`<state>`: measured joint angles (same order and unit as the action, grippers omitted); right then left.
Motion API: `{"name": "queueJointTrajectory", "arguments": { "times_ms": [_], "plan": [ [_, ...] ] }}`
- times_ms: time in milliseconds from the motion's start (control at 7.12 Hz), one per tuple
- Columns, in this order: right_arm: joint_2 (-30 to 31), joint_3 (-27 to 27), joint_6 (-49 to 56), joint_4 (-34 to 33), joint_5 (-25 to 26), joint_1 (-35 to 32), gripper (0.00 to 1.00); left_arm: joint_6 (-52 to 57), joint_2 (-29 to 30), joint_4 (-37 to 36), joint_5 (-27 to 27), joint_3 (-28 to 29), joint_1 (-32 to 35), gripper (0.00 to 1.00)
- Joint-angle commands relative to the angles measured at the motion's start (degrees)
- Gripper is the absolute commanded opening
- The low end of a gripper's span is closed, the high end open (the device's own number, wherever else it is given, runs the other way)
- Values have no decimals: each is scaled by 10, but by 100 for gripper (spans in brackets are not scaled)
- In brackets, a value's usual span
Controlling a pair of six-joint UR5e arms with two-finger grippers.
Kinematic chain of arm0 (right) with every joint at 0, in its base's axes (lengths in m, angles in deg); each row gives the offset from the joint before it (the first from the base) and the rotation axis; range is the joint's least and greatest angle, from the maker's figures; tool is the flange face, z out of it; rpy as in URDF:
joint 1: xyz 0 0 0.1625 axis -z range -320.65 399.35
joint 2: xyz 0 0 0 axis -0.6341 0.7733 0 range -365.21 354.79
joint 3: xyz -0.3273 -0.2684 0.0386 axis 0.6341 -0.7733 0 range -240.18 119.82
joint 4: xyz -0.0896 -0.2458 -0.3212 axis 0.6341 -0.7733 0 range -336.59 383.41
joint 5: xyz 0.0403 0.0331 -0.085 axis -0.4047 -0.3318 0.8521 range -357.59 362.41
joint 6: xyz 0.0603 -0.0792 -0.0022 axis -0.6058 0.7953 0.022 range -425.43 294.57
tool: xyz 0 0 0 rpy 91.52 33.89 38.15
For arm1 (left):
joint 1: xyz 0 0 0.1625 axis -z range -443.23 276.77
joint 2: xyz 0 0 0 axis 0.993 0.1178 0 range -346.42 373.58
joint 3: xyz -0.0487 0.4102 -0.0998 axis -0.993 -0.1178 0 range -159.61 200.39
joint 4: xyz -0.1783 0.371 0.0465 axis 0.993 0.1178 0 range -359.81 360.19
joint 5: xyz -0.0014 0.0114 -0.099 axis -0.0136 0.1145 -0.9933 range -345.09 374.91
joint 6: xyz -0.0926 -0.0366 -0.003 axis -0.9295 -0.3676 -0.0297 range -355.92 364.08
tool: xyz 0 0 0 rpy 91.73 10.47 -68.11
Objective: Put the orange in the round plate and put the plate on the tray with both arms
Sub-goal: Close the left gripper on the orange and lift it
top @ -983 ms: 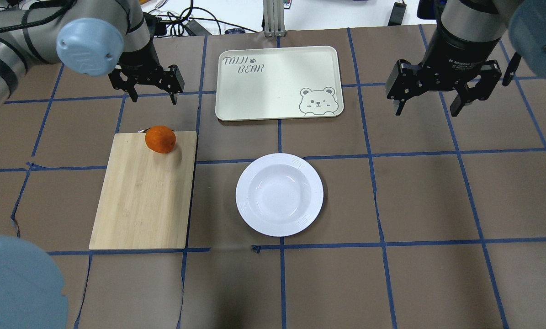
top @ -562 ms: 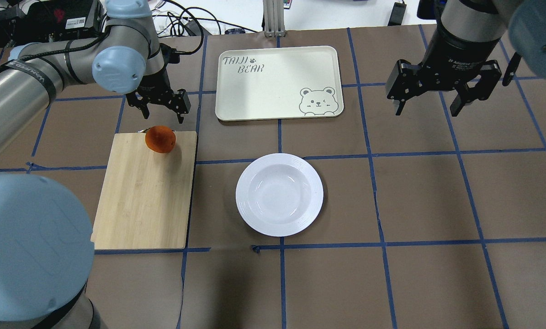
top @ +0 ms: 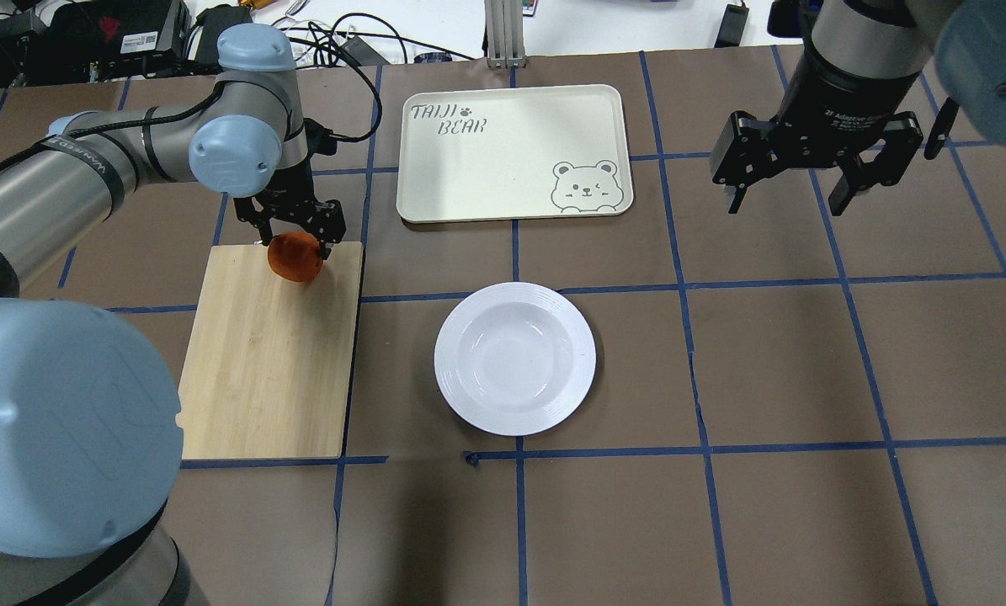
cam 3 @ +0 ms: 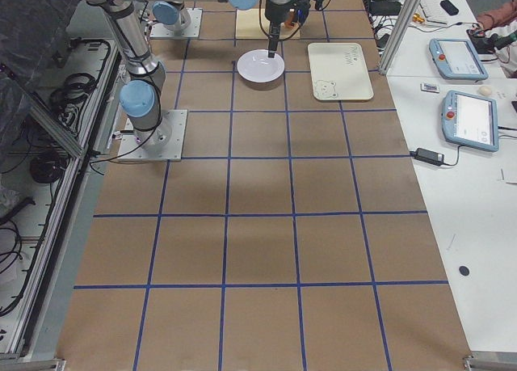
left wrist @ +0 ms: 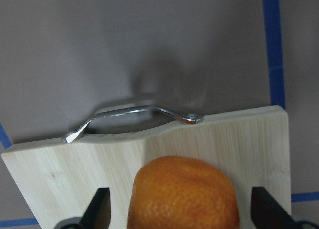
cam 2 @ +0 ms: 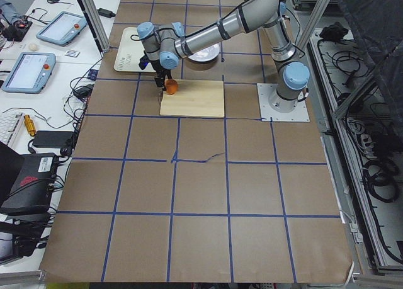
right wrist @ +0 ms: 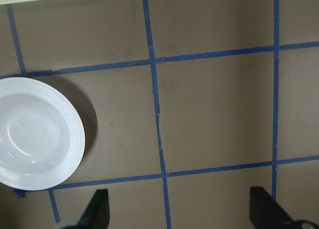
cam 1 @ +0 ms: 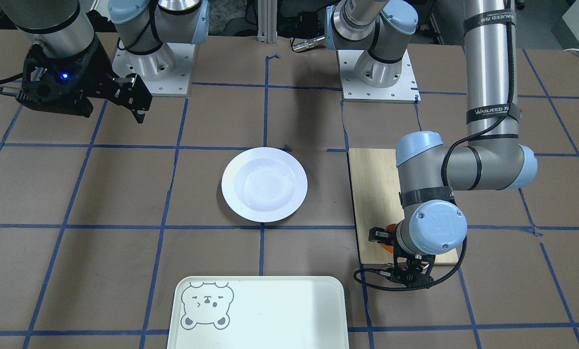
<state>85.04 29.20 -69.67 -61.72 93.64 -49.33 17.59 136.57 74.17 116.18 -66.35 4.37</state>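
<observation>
Bamboo on the left, then: what is lying on that pale rectangular cutting board (top: 267, 362) with the metal handle (left wrist: 134, 116)?

The small, round, bright orange fruit (top: 295, 263) is sitting at the board's far end, just beside the handle. The left arm's black two-finger tool (top: 295, 244) is hanging low over it. Its fingers (left wrist: 102, 206) are standing spread on either side of the fruit with a gap showing at each, so it is gripping nothing.

And what is lying further right on the brown paper counter (top: 772, 362) with its blue tape grid?

The glossy white round plate (top: 515, 358) is resting on the counter in the middle, near the board but apart from it. The pale cream rectangular tray (top: 511, 151) with the grey bear drawing is lying beyond the plate, apart from it too. Farthest right, the right arm's black tool (top: 787, 202) is hanging above the counter, fingers spread wide and holding nothing, well apart from plate and tray.
</observation>
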Motion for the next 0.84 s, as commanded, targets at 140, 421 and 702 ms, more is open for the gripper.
{"name": "queueJointTrajectory", "arguments": {
  "times_ms": [140,421,702],
  "plan": [
    [-2,0,1,0,1,0,100,1,-6,-7,3,-6,-1,0],
    [-2,0,1,1,1,0,100,-16,-30,22,-18,3,10,0],
    [0,5,0,0,1,0,100,-145,-60,68,-124,-7,41,0]
  ]
}}
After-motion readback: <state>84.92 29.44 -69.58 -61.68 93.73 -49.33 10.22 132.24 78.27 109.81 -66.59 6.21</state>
